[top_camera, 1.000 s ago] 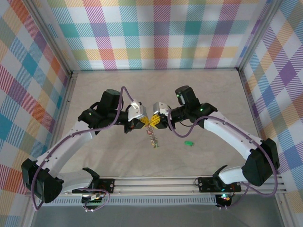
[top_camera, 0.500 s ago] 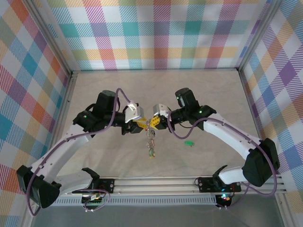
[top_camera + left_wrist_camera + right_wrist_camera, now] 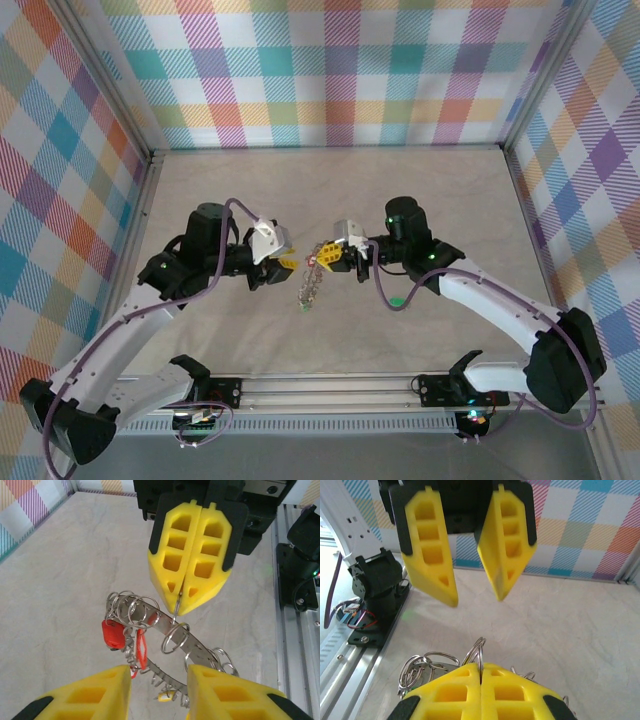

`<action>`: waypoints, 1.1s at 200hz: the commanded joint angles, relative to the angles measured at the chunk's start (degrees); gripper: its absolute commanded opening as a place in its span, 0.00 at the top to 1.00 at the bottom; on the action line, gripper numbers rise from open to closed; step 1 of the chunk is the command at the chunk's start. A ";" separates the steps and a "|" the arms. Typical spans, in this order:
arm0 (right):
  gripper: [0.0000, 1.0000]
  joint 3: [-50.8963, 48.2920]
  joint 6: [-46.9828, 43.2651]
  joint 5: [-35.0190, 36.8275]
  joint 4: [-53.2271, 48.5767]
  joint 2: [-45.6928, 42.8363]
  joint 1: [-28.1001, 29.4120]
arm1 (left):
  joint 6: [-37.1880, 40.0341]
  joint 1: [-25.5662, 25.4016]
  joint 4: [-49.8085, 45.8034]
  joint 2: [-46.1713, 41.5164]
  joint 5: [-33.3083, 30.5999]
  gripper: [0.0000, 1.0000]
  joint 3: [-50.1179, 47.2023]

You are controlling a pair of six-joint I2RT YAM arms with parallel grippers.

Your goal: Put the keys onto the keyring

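Step in hand: the keyring is presented between the two arms, above the desk (image 3: 230,190). The right tool (image 3: 322,258) is fully closed on the keyring (image 3: 308,287), pinching the thin wire at its upper edge. The rest of the ring hangs below the fingertips, with its fringe of small split rings (image 3: 131,611) and a red tag (image 3: 112,634) dangling from it. The left tool (image 3: 287,264) faces the right tool at close range, just beside the ring and apart from it. Its jaws stand partly apart and hold nothing. One loose key (image 3: 398,300) with a green tag lies on the desk near the right arm, well apart from both tools.

Judgement: threading is not under way, since the left tool carries no key. The next move probably calls for the left tool either to take a second hold on the wire, steadying the ring, or to fetch the loose key. Either needs a fine, centred approach, because the wire is thin and the hanging load can swing
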 commanded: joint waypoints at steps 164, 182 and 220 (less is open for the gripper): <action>1.00 2.09 0.61 0.36 3.78 -0.34 0.85 | 12.24 0.09 -1.64 2.57 13.40 0.81 0.24; 1.00 2.19 1.07 0.42 4.43 -0.14 0.85 | 11.56 -0.03 -1.81 1.27 13.12 0.76 -0.47; 1.00 2.06 1.81 0.00 5.84 -0.01 0.86 | 10.96 0.05 -4.59 0.80 16.15 0.71 0.04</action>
